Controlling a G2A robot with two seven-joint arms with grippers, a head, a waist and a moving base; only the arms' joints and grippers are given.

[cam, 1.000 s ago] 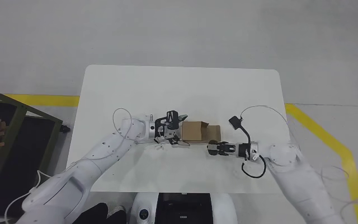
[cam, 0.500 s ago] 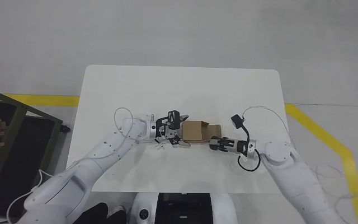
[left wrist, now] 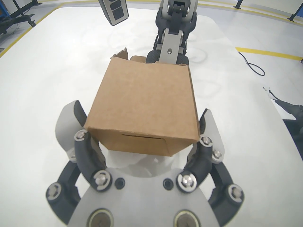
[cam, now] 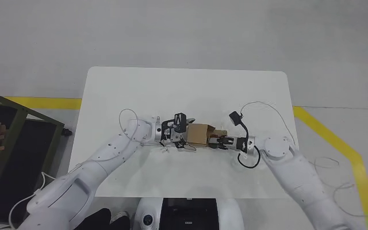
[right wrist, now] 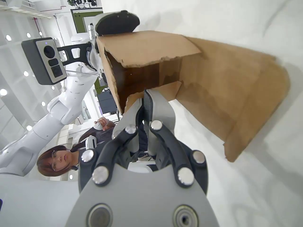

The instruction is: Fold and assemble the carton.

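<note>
Lying on its side, the brown carton [cam: 198, 133] occupies the middle of the white tabletop [cam: 115, 92], with one end closed and the other open. The interior is dark, so any contents cannot be told. A long flap [right wrist: 236, 95] extends from the open end along the tabletop, and the upper panel's edge there is torn.

The left gripper [left wrist: 143, 119] brackets the closed end, with its fingers [left wrist: 79, 116] spread and the pads against both side walls. The right gripper [right wrist: 144, 94], fingers pressed together, touches a side flap at the open end.

A grey floor [cam: 184, 29] with a yellow line [cam: 322, 123] surrounds the tabletop.
</note>
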